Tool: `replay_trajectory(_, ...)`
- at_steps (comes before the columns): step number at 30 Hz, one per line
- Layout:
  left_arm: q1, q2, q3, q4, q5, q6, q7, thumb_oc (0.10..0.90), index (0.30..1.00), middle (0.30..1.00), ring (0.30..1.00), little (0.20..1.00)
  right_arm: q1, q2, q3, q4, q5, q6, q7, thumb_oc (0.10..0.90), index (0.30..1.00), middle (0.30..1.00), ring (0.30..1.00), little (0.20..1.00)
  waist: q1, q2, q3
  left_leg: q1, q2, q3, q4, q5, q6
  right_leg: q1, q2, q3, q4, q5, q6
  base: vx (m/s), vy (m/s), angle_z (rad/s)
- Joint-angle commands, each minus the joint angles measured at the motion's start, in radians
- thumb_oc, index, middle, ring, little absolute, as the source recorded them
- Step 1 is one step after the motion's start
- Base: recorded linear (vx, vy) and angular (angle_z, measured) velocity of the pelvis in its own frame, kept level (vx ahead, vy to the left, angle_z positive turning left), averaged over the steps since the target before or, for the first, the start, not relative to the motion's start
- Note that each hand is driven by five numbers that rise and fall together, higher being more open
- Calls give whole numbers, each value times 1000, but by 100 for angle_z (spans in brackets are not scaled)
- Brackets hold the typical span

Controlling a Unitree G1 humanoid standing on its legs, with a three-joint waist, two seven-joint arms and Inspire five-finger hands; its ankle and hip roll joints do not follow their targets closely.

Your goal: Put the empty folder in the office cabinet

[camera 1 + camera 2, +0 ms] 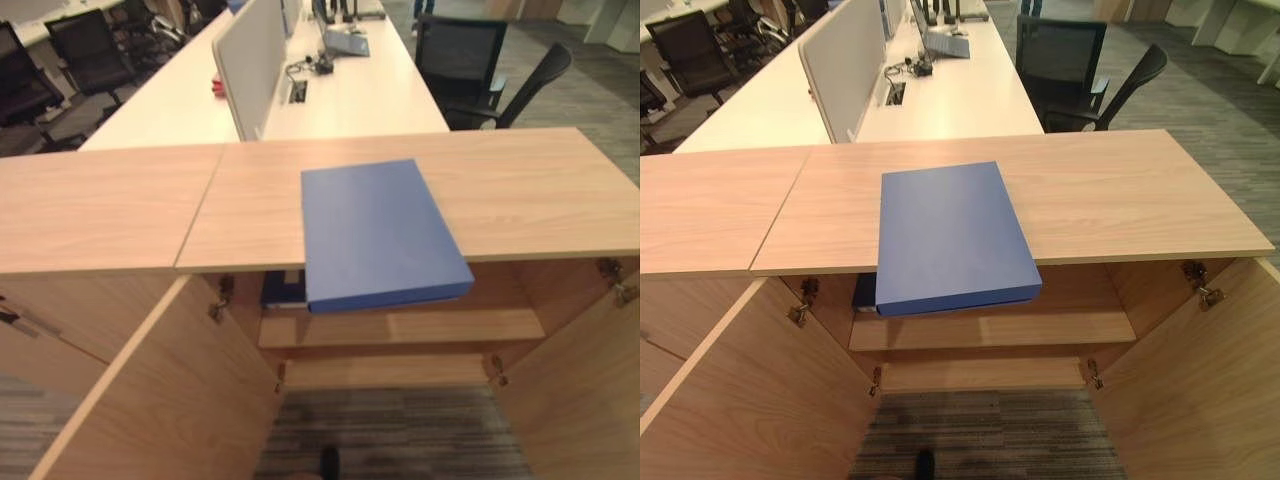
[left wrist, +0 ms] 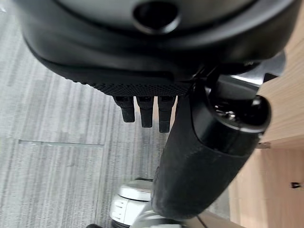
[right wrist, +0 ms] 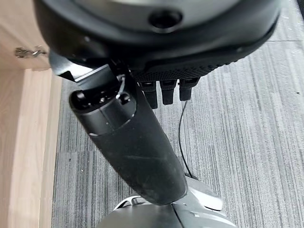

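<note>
- Nothing's been put away yet as far as I can tell: the blue folder (image 1: 380,235) lies flat on the cabinet top (image 1: 540,190), its near end sticking out over the front edge, right above the open compartment.
- Both cabinet doors are swung wide already, the left door (image 1: 150,400) and the right door (image 1: 585,390), so access looks sorted.
- Inside there's a shelf (image 1: 400,328) with bare room across most of it, and something dark blue (image 1: 283,290) sits at its left end, half hidden under the folder's overhang. Can't tell what it is.
- So what's left, I'd guess, is basically everything: grab the folder, bring it down past the front edge, slide it onto the shelf.
- Left hand (image 2: 156,71) hangs low over the grey carpet (image 2: 52,142) next to a cabinet panel, fingers (image 2: 145,111) fairly straight, holding nothing.
- Right hand (image 3: 156,52) is the mirror of that, down by the carpet beside the other panel, fingers (image 3: 168,92) loose and empty too.
- Neither hand is anywhere near the folder.
</note>
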Motion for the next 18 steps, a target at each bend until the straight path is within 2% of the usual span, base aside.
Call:
replay_trajectory(1, -8, -17, -3, 24, 38, -1, -26, 800, 900, 900, 900, 900, -26, -1, -4, -25, -7, -11, 21, 800, 900, 900, 900, 900, 17, -2, 9, 90, 3, 3, 1, -115, 2, -78, -74, -50, -82, 200, 62, 22, 21, -7)
replay_trajectory(3, -9, -17, -5, 5, 13, -4, -41, 800, 900, 900, 900, 900, -26, -2, 0, -33, -13, -11, 24, 800, 900, 900, 900, 900, 16, -4, 7, 95, 0, 4, -2, -117, 3, -75, -77, -49, -85, 205, 66, 4, 17, -2)
replay_trajectory(6, -1, -22, 18, -50, -105, -5, -79, 800, 900, 900, 900, 900, -27, -5, -3, -42, -8, -9, 33, 800, 900, 900, 900, 900, 19, -9, 4, 101, -3, 0, -6, -120, 7, -75, -80, -46, -87, 212, 72, -6, 12, 0)
replay_trajectory(9, 36, -15, 25, -239, -235, -6, -105, 800, 900, 900, 900, 900, -41, -4, -40, -75, 52, -11, 42, 800, 900, 900, 900, 900, 20, -6, 1, 110, -10, 1, -6, -127, 14, -73, -89, -36, -88, 224, 82, -8, 48, -2)
replay_trajectory(10, 38, -15, 24, -242, -236, -4, -104, 800, 900, 900, 900, 900, -40, -4, -40, -76, 52, -10, 42, 800, 900, 900, 900, 900, 21, -6, 1, 111, -10, 2, -6, -128, 14, -73, -89, -36, -87, 224, 83, -35, 76, -2)
replay_trajectory(11, 88, -2, 28, -489, -321, -24, -109, 800, 900, 900, 900, 900, -48, 1, -69, -113, 95, -17, 42, 800, 900, 900, 900, 900, 21, 1, 5, 110, -15, 4, -5, -132, 21, -84, -102, -32, -72, 228, 91, -66, 90, -2)
replay_trajectory(12, 131, 8, 39, -646, -381, -29, -116, 800, 900, 900, 900, 900, -52, 0, -86, -137, 113, -21, 40, 800, 900, 900, 900, 900, 23, 6, 11, 108, -19, 7, -3, -135, 26, -99, -114, -30, -46, 229, 99, -98, 119, -3)
replay_trajectory(13, 157, 17, 47, -734, -412, -25, -125, 800, 900, 900, 900, 900, -56, 0, -102, -151, 133, -20, 42, 800, 900, 900, 900, 900, 24, 10, 16, 106, -24, 13, -1, -139, 31, -115, -129, -27, -17, 230, 106, -69, 69, -11)
replay_trajectory(14, 160, 18, 47, -739, -413, -23, -123, 800, 900, 900, 900, 900, -55, 0, -102, -151, 133, -20, 42, 800, 900, 900, 900, 900, 25, 10, 15, 106, -25, 14, -1, -139, 32, -118, -130, -26, -13, 228, 106, -61, 60, -25)
replay_trajectory(16, 179, 47, 60, -887, -437, -26, -118, 800, 900, 900, 900, 900, -77, 6, -137, -166, 180, -13, 46, 800, 900, 900, 900, 900, 30, 16, 30, 103, -39, 14, 5, -145, 43, -152, -177, -11, 70, 246, 125, -97, 27, -20)
replay_trajectory(17, 172, 65, 85, -977, -439, -30, -88, 800, 900, 900, 900, 900, -93, 9, -156, -178, 214, -2, 56, 800, 900, 900, 900, 900, 30, 21, 48, 104, -41, 10, 6, -150, 49, -196, -235, -1, 126, 318, 148, -115, -90, -11)
replay_trajectory(18, 176, 79, 104, -1039, -426, -32, -73, 800, 900, 900, 900, 900, -92, 17, -160, -189, 225, 0, 62, 800, 900, 900, 900, 900, 32, 22, 50, 103, -34, 12, 6, -152, 47, -211, -262, -4, 127, 341, 148, -85, -213, -19)
